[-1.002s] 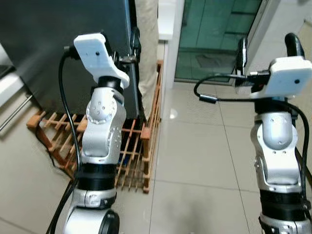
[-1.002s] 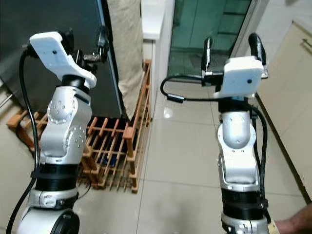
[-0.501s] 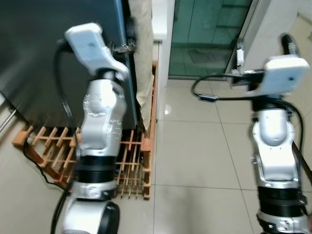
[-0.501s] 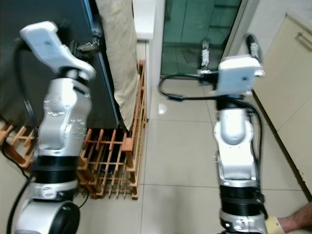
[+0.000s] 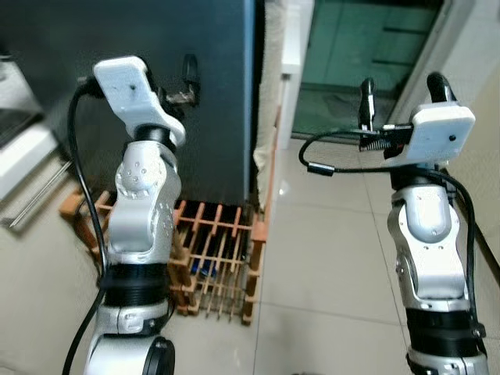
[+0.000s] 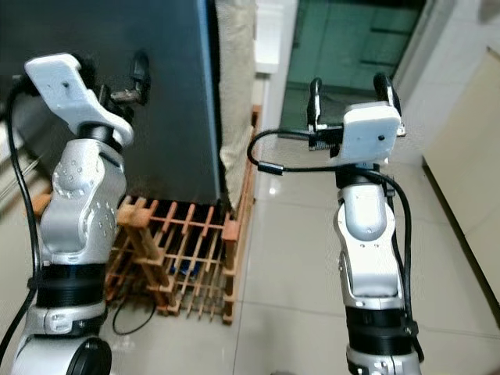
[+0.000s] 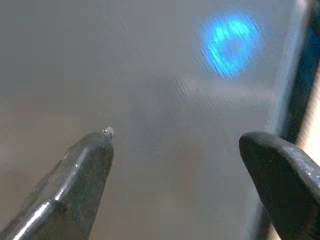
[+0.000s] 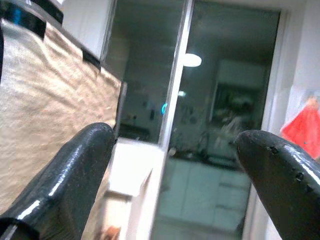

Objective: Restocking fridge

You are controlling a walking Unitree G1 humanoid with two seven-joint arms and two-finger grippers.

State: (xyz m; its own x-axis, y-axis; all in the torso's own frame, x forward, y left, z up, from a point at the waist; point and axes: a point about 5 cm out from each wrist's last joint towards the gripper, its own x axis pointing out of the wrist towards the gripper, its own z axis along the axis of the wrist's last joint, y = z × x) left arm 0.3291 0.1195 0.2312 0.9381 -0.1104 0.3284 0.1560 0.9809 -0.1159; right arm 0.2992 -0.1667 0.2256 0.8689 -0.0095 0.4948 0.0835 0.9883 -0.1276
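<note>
The left gripper (image 7: 175, 150) is raised in front of the fridge (image 5: 117, 31), whose dark door lies straight ahead of its jaws and close to them. The jaws are spread and hold nothing. A blue glow (image 7: 231, 44) shows on the door beyond the jaws, and the door's edge runs just past one fingertip.

The right gripper (image 5: 400, 98) is raised well away from the fridge, its jaws also spread and empty. Ahead of these jaws stands a glass door (image 8: 220, 130), with a beige cloth (image 8: 45, 105) hanging off to one side.

A wooden rack (image 5: 215, 250) sits on the tiled floor (image 5: 328, 258) below the left jaws, against the foot of the fridge. The cloth hangs between the fridge and a white wall (image 5: 291, 47).
</note>
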